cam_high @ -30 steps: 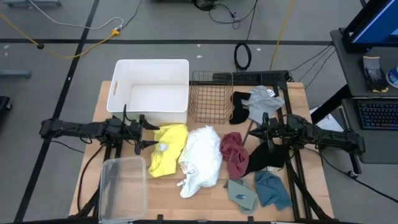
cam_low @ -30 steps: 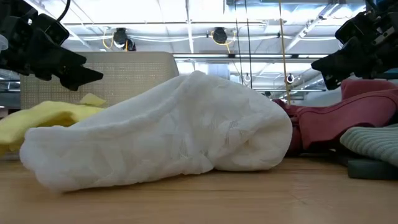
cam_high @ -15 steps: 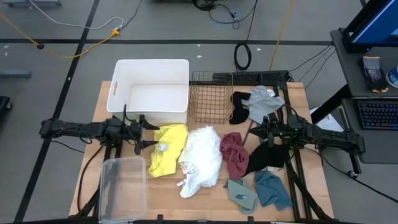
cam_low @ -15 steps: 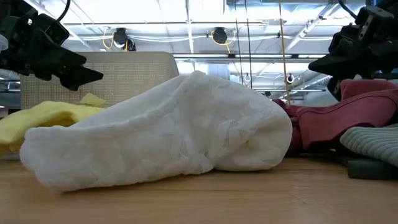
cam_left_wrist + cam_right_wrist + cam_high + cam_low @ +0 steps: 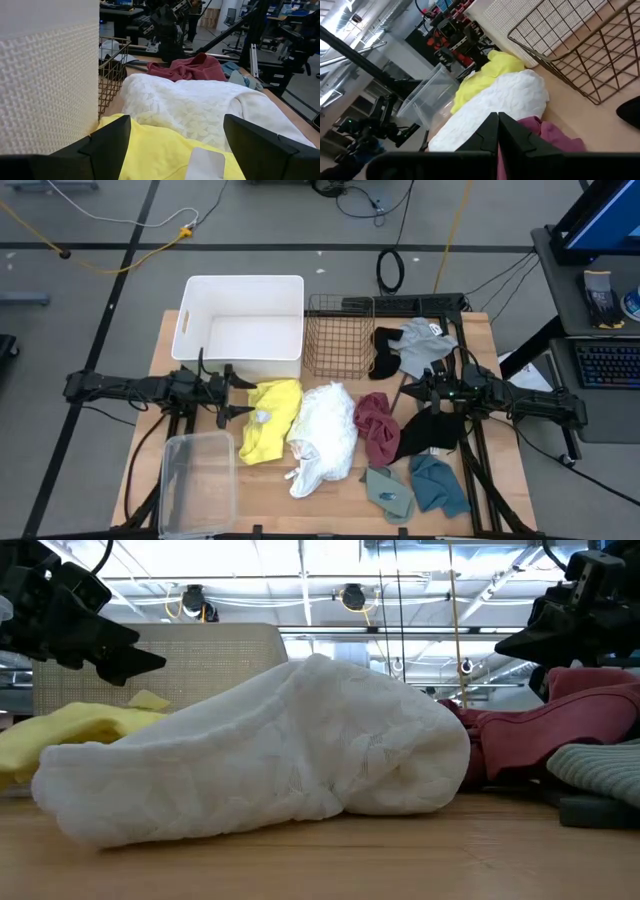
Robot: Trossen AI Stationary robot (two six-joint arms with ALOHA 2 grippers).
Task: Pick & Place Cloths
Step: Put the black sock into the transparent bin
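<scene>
The cloths lie loose on the table. Yellow [image 5: 270, 420], white [image 5: 325, 435] and maroon [image 5: 377, 425] are in the middle. Black [image 5: 430, 430] lies to the right, grey [image 5: 425, 345] at the far right, and teal [image 5: 437, 483] and sage green [image 5: 388, 492] are near the front. My left gripper [image 5: 243, 397] hangs open just left of the yellow cloth [image 5: 165, 155], pointing level toward it and touching nothing. My right gripper [image 5: 405, 392] is shut and empty, pointing level just right of the maroon cloth [image 5: 555, 137].
A white bin [image 5: 243, 325] and a wire basket [image 5: 338, 335] stand along the far side. A clear plastic container [image 5: 197, 480] sits at the near left. The white cloth [image 5: 270, 750] bulks up in the middle between the two grippers.
My right gripper has rolled about its own pointing line while staying where it was, still shut. The cloths lie as before.
</scene>
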